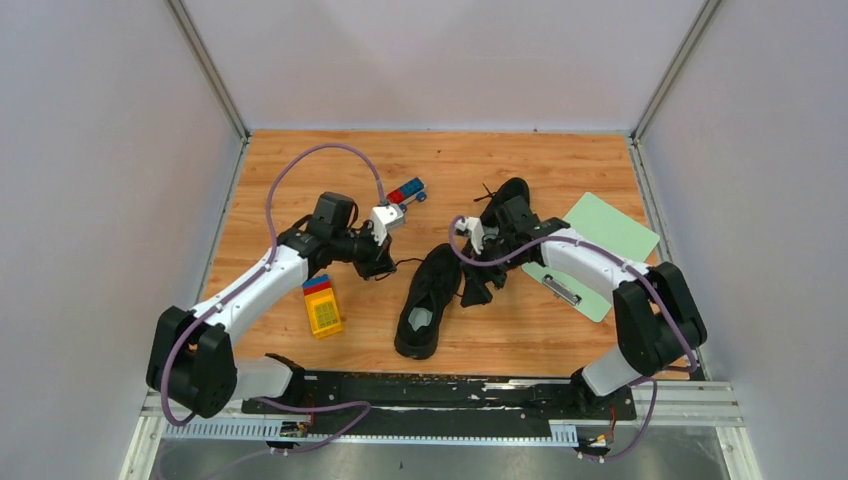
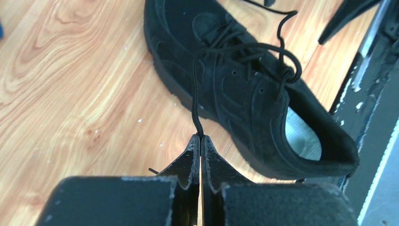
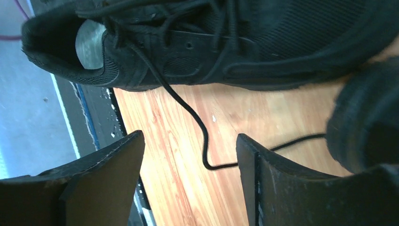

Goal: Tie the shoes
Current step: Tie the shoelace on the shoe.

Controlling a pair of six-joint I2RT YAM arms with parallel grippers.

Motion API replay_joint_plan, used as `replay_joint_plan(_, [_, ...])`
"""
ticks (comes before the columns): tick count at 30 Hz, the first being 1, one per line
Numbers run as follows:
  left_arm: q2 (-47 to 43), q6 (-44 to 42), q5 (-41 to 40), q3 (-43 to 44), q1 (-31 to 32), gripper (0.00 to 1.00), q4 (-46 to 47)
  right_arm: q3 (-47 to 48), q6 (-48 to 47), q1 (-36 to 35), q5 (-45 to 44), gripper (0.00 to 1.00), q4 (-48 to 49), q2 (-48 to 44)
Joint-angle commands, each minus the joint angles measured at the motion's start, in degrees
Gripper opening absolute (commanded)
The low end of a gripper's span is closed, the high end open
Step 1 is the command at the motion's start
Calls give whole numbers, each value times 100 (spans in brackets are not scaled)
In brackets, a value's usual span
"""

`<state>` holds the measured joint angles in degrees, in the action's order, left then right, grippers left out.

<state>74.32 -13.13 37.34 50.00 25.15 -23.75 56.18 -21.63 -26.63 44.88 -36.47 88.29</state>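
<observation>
Two black sneakers lie on the wooden table (image 1: 280, 180). The first sneaker (image 1: 428, 300) is near the middle, with its heel toward 6 o'clock. The second sneaker (image 1: 510, 195) is at 1 o'clock from it, partly hidden by the right arm. The left gripper (image 2: 201, 137), at 10 o'clock from the first sneaker, pinches a thin black lace (image 2: 194, 94) of this shoe. The right gripper (image 3: 190, 141) is spread wide, and another lace end (image 3: 188, 106) lies on the wood between its fingers.
</observation>
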Motion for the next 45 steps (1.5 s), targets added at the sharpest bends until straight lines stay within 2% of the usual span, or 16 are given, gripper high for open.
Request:
replay_joint_plan(1, [-342, -720, -617, 189, -77, 0, -583, -174, -605, -520, -416, 67, 663, -106])
replay_joint_plan(4, [-452, -984, -989, 178, -230, 0, -807, -119, -619, -606, -719, 47, 606, 73])
replay_joint_plan(5, [-471, -1123, -1069, 166, -274, 0, -926, -86, -681, -606, -789, 37, 479, 92])
replay_joint_plan(7, [-538, -1370, -1286, 146, -450, 0, -1143, -52, -877, -593, -897, 4, 130, 18])
replay_joint_plan(8, [-578, -1484, -1479, 140, -480, 0, -1221, -66, -924, -578, -1000, 0, -13, -56])
replay_joint_plan(12, [-802, -2489, -2482, -150, -640, 0, -1593, -378, -1150, -416, -1204, 0, -369, -524])
replay_joint_plan(16, [-1294, -3040, -3107, -558, -988, 0, -1630, -552, -1096, -279, -1248, 0, -432, -788])
replay_joint_plan(21, [-1762, -3257, -3644, -891, -1127, 0, -1766, -614, -902, -90, -1375, 0, -429, -725])
replay_joint_plan(25, [-1712, -3505, -4149, -1082, -1368, 0, -1616, -650, -961, -36, -1571, 0, -529, -634])
replay_joint_plan(31, [-1453, -3425, -4351, -844, -1694, 0, -1647, -628, -829, -26, -1521, 0, -590, -623])
replay_joint_plan(32, [-1405, -3350, -4280, -790, -1703, 0, -1710, -596, -800, -26, -1431, 0, -598, -608])
replay_joint_plan(34, [-1453, -3124, -3527, -472, -1701, 0, -2098, -404, -746, -34, -1171, 0, -677, -601])
replay_joint_plan(36, [-1637, -2981, -2354, -157, -1698, 0, -2440, -25, -683, -35, -870, 1, -798, -570])
replay_joint_plan(37, [-1705, -2942, -1541, -34, -1693, 0, -2542, 228, -699, -35, -702, 9, -917, -518])
replay_joint_plan(40, [-1900, -2720, -575, -5, -1456, 0, -2444, 1165, -774, -35, -354, 30, -1284, -301])
replay_joint_plan(45, [-1593, -2376, 178, 20, -829, 0, -2163, 2461, -992, -229, 335, 39, -1475, 111])
